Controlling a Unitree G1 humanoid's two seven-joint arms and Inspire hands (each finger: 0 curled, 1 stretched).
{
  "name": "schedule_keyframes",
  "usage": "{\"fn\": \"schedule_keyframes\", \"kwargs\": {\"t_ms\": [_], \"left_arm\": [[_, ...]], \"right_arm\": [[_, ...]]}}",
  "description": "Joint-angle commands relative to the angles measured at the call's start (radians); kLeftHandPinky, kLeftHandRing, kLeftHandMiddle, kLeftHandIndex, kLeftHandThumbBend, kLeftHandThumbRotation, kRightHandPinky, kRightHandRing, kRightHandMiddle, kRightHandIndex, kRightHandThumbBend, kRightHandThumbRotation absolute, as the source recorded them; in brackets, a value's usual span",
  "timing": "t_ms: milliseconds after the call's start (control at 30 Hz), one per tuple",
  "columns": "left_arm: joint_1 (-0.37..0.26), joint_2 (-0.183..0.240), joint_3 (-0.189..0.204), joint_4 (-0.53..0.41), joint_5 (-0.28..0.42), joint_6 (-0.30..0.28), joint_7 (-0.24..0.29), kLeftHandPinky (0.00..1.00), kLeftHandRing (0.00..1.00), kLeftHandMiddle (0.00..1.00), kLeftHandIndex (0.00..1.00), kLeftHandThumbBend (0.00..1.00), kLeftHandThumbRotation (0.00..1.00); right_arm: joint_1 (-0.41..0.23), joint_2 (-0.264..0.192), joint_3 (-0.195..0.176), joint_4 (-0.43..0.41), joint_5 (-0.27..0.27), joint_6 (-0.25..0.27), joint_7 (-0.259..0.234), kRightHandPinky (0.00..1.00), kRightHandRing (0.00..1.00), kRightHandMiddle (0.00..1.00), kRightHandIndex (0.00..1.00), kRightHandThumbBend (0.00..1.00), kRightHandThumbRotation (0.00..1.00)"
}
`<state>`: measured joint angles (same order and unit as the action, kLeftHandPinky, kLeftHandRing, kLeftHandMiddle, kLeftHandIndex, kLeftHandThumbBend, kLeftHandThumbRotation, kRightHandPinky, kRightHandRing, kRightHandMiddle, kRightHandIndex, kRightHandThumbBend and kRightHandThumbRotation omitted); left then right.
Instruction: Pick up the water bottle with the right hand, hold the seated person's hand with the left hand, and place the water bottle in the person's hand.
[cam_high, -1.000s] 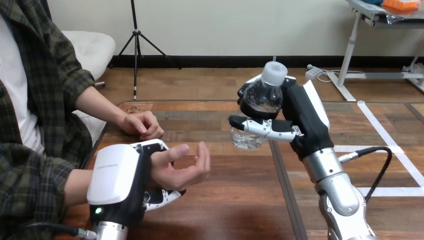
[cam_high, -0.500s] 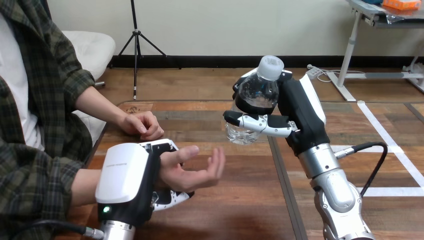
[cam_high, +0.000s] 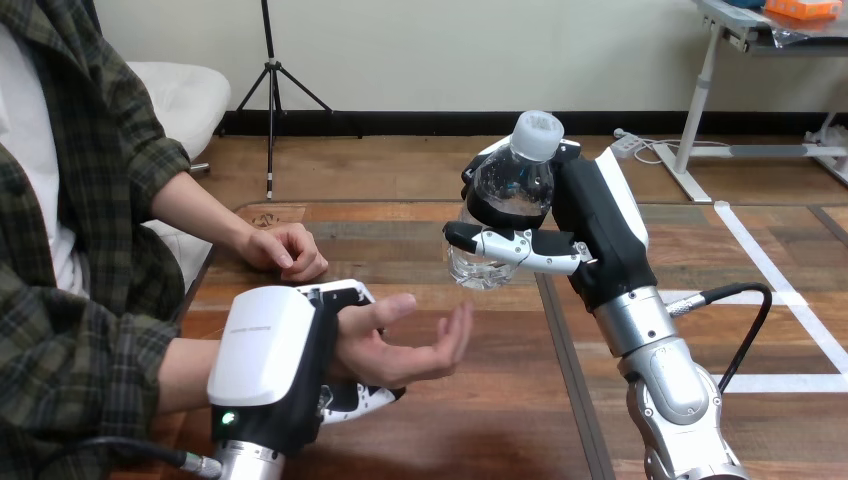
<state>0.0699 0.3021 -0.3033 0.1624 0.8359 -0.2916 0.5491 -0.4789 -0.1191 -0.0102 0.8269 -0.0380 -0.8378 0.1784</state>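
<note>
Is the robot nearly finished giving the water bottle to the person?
Done: the right hand is curled round the water bottle, which is up off the table. The left hand is curled round the base of the person's hand, which lies open, palm up. In hand: the bottle hangs above and to the right of that palm, apart from it. Left: setting it in the palm.
</note>
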Motion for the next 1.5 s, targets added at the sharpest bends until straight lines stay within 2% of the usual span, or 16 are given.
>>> {"fn": "schedule_keyframes", "kwargs": {"t_ms": [0, 167, 267, 467, 767, 1133, 1400, 1467], "left_arm": [[-0.046, -0.038, -0.069, -0.067, 0.008, -0.055, -0.02, 0.3, 0.34, 0.38, 0.41, 0.87, 0.0], [-0.049, -0.03, -0.071, -0.065, 0.03, -0.053, -0.01, 0.3, 0.35, 0.39, 0.41, 0.87, 0.0], [-0.05, -0.023, -0.068, -0.068, 0.035, -0.042, -0.021, 0.3, 0.35, 0.39, 0.41, 0.87, 0.0], [-0.04, -0.003, -0.059, -0.108, 0.093, 0.033, -0.075, 0.31, 0.36, 0.41, 0.43, 0.87, 0.0], [-0.003, 0.018, -0.027, -0.222, 0.144, 0.214, -0.282, 0.35, 0.4, 0.46, 0.49, 0.87, 0.0], [0.006, 0.036, -0.025, -0.314, 0.308, 0.444, -0.512, 0.41, 0.47, 0.53, 0.56, 0.92, 0.0], [0.0, 0.04, -0.029, -0.34, 0.388, 0.541, -0.634, 0.44, 0.51, 0.57, 0.59, 0.93, 0.0], [-0.006, 0.048, -0.033, -0.344, 0.422, 0.565, -0.679, 0.45, 0.52, 0.58, 0.6, 0.94, 0.0]], "right_arm": [[-0.084, 0.006, -0.003, -0.084, 0.021, -0.011, 0.001, 0.4, 0.44, 0.46, 0.46, 0.68, 0.0], [-0.082, 0.005, -0.001, -0.09, 0.015, -0.014, 0.002, 0.4, 0.44, 0.46, 0.46, 0.68, 0.0], [-0.082, 0.005, -0.001, -0.087, 0.016, -0.02, 0.005, 0.4, 0.44, 0.46, 0.46, 0.68, 0.0], [-0.077, 0.006, -0.002, -0.096, 0.016, -0.011, 0.003, 0.4, 0.45, 0.47, 0.46, 0.68, 0.0], [-0.072, 0.006, -0.005, -0.101, 0.02, -0.001, 0.004, 0.4, 0.45, 0.47, 0.46, 0.68, 0.0], [-0.068, 0.006, -0.008, -0.101, 0.031, 0.004, 0.013, 0.4, 0.44, 0.47, 0.46, 0.68, 0.0], [-0.067, 0.006, -0.01, -0.097, 0.037, 0.001, 0.016, 0.4, 0.44, 0.47, 0.46, 0.69, 0.0], [-0.067, 0.006, -0.011, -0.097, 0.041, 0.003, 0.019, 0.39, 0.44, 0.47, 0.46, 0.69, 0.0]]}}
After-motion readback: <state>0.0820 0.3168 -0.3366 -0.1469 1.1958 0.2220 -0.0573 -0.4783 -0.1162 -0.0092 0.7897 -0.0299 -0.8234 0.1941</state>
